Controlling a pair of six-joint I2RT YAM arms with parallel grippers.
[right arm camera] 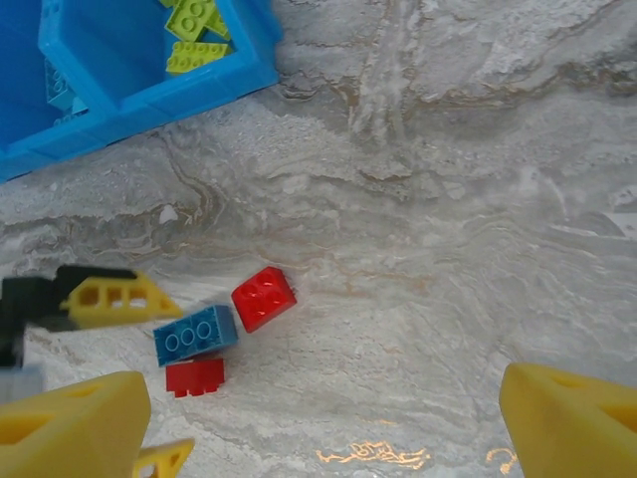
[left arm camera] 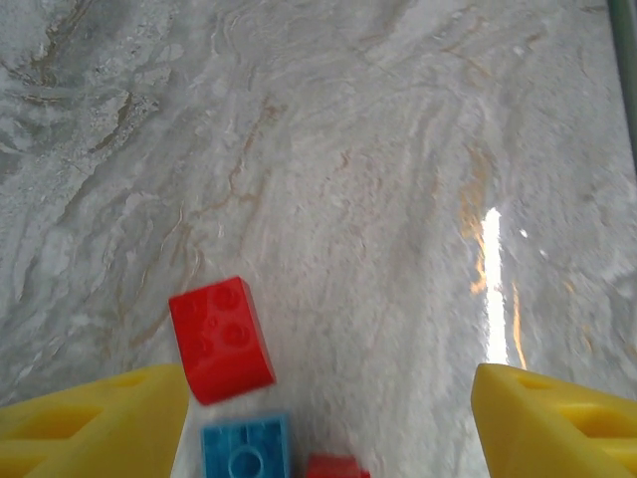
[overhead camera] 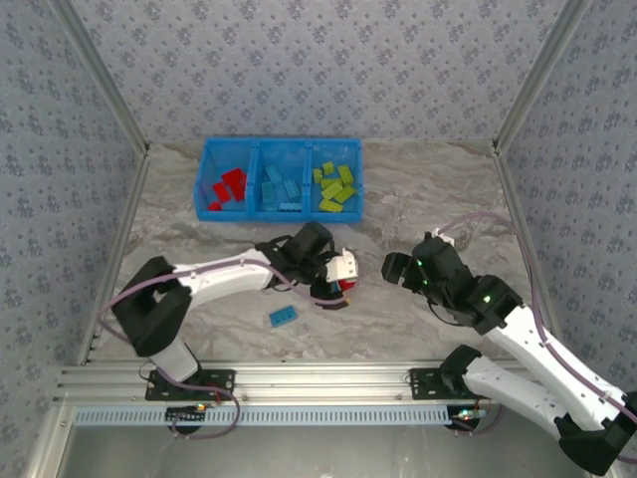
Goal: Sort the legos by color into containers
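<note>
Three loose legos lie together on the marble table: a red brick [right arm camera: 264,297], a light-blue brick [right arm camera: 195,335] and a second red brick [right arm camera: 195,376]. My left gripper [left arm camera: 328,418] is open just above them, with the red brick [left arm camera: 221,339] by its left finger and the light-blue brick [left arm camera: 246,448] at the frame's bottom. Nothing is held. My right gripper [right arm camera: 323,428] is open too, a short way right of the cluster, with bare table between its fingers. From above, the left gripper [overhead camera: 338,274] and right gripper [overhead camera: 395,267] face each other. The containers [overhead camera: 282,177] hold sorted red, light-blue and yellow-green bricks.
Another light-blue brick [overhead camera: 282,316] lies alone on the table near the left arm's forearm. The bin's corner [right arm camera: 149,90] shows at the upper left of the right wrist view. Patterned walls and metal rails close in the table on the sides.
</note>
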